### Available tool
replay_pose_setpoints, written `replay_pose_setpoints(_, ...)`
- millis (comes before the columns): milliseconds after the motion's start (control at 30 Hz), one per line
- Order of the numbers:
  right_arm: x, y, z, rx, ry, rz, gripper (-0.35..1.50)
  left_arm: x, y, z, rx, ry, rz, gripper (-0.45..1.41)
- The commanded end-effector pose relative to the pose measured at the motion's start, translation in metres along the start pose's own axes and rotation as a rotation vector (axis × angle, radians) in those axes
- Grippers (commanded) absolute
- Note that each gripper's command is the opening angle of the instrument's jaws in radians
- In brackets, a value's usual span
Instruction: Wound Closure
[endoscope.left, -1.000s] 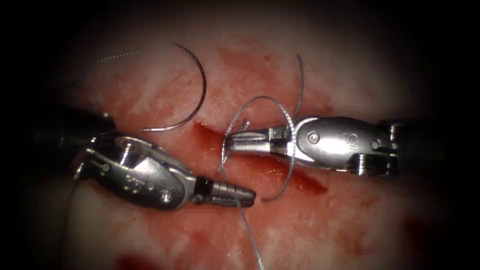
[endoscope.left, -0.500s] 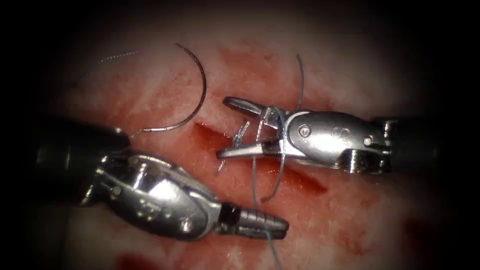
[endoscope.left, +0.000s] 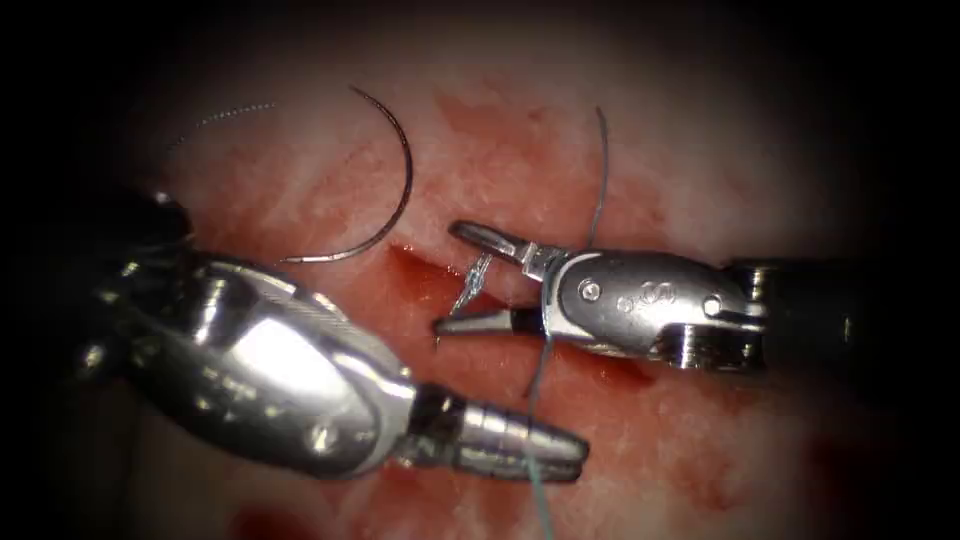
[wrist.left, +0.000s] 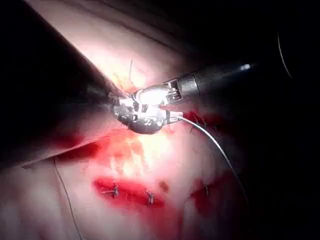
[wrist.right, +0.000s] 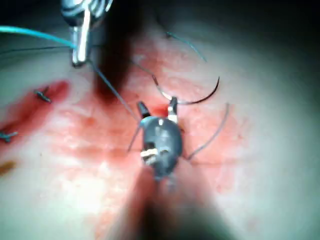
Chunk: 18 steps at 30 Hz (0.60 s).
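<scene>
Endoscope: my left tool (endoscope.left: 545, 452) has its jaws closed on the thread (endoscope.left: 540, 385), which runs up from them to the right tool (endoscope.left: 462, 282). The right jaws stand wide apart over the cut (endoscope.left: 420, 268), around a short thread end (endoscope.left: 470, 288), holding nothing. A second ago those jaws were closed with loops round them; the loops have since drawn down and the left tool has moved lower and rightward. I judge this a knot-tying step. The needle (endoscope.left: 395, 205) lies free on the tissue (endoscope.left: 700, 150), left of the cut's upper end, not in it. Left wrist: the thread (wrist.left: 215, 145) trails off my tool. Right wrist: open jaws (wrist.right: 157, 107) beside the needle (wrist.right: 207, 97). Next move, I judge, calls for closing squarely on the short end.
</scene>
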Motion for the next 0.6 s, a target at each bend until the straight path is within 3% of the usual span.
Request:
replay_pose_setpoints(33, -0.0002, -0.0007, 0.0006, 0.009, 0.000, -0.001, 1.01, -0.0006, 0.0000, -0.0002, 0.003, -0.005, 0.004, -0.35)
replay_pose_setpoints(200, -0.0004, -0.0014, 0.0005, 0.031, -0.001, -0.013, 0.96, -0.0021, -0.0019, -0.0030, 0.000, -0.002, -0.004, -0.35)
replay_pose_setpoints(400, -0.0006, -0.0030, 0.0003, 0.089, 0.008, -0.022, 0.81, -0.0061, -0.0051, -0.0039, -0.006, 0.009, -0.001, -0.35)
replay_pose_setpoints(600, -0.0007, -0.0036, 0.0001, 0.122, 0.013, -0.032, 0.76, -0.0092, -0.0060, -0.0042, -0.020, 0.027, 0.011, -0.35)
